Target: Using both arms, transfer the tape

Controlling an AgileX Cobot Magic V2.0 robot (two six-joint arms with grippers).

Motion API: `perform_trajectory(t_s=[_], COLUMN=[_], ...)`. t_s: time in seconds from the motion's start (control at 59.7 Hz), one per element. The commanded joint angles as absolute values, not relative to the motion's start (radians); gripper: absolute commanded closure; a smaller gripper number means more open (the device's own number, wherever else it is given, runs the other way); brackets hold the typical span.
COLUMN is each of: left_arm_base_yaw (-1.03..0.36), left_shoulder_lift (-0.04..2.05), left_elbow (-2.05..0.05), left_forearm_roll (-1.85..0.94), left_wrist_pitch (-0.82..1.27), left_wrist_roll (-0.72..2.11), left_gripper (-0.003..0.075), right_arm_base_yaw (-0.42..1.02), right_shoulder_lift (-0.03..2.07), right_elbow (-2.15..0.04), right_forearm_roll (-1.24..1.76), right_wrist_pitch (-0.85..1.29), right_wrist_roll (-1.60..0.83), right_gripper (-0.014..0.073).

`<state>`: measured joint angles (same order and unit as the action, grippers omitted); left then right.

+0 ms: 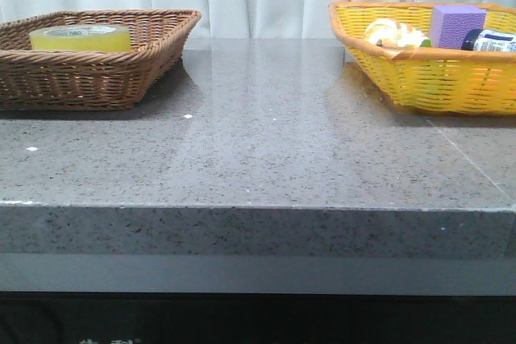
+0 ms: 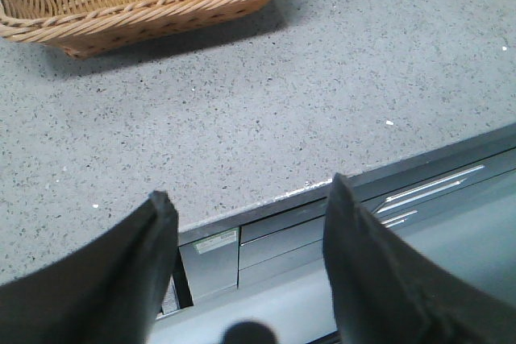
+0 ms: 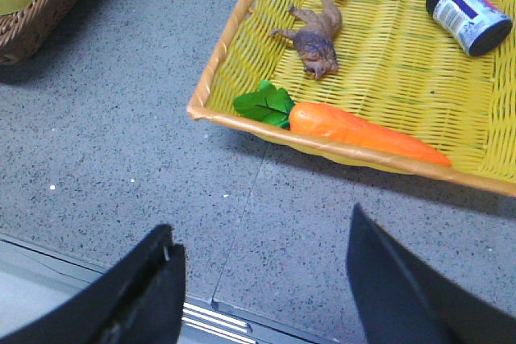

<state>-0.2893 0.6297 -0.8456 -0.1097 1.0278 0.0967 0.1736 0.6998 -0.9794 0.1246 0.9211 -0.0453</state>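
A: Tape [image 1: 80, 37]?
B: One glossy yellow roll, pale core, flat in brown basket [image 1: 97, 78].
A: End effectors?
B: Left end effector [image 2: 250, 223] and right end effector [image 3: 262, 259] both spread wide, empty, over bench [image 1: 258, 151]. Two baskets; yellow basket [image 3: 379, 151] holds one carrot [image 3: 355, 128].

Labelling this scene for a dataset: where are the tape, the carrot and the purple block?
tape [image 1: 81, 37], front view, its yellow outer side.
carrot [image 3: 355, 128], right wrist view, mid orange body.
purple block [image 1: 456, 25], front view, front face.
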Motion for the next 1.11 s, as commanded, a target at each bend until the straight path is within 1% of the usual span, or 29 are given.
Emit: perform_trajectory(t_s=[0.0, 0.067, 0.117, 0.167, 0.285, 0.385, 0.435, 1.088], left_arm_base_yaw=[-0.295, -0.295, -0.295, -0.295, -0.295, -0.295, -0.295, -0.295], left_shoulder_lift=[0.629, 0.629, 0.629, 0.629, 0.629, 0.629, 0.629, 0.629], left_elbow=[-0.87, -0.87, -0.87, -0.87, -0.87, -0.87, -0.87, -0.87], left_forearm_roll=[-0.123, -0.121, -0.121, -0.121, -0.118, -0.113, -0.113, -0.117], left_wrist_pitch=[0.955, 0.95, 0.945, 0.939, 0.932, 0.928, 0.926, 0.92], left_wrist_roll=[0.094, 0.094, 0.094, 0.094, 0.094, 0.094, 0.094, 0.094], left_gripper=[0.0353, 0.0386, 0.0424, 0.0472, 0.0614, 0.0736, 0.074, 0.074], right_arm_base_yaw=[0.168, 0.168, 0.168, 0.168, 0.168, 0.168, 0.168, 0.168], right_shoulder_lift=[0.71, 0.71, 0.71, 0.71, 0.71, 0.71, 0.71, 0.71], right_elbow=[-1.002, -1.002, -1.002, -1.002, -1.002, -1.002, -1.002, -1.002], right_forearm_roll=[0.13, 0.13, 0.13, 0.13, 0.13, 0.131, 0.131, 0.131], right_wrist_pitch=[0.872, 0.872, 0.872, 0.874, 0.881, 0.884, 0.884, 0.884], right_wrist_roll=[-0.051, -0.051, -0.051, -0.051, -0.051, -0.051, -0.051, -0.051], right_gripper=[0.0127, 0.0132, 0.0165, 0.0227, 0.0454, 0.0601, 0.0666, 0.0662])
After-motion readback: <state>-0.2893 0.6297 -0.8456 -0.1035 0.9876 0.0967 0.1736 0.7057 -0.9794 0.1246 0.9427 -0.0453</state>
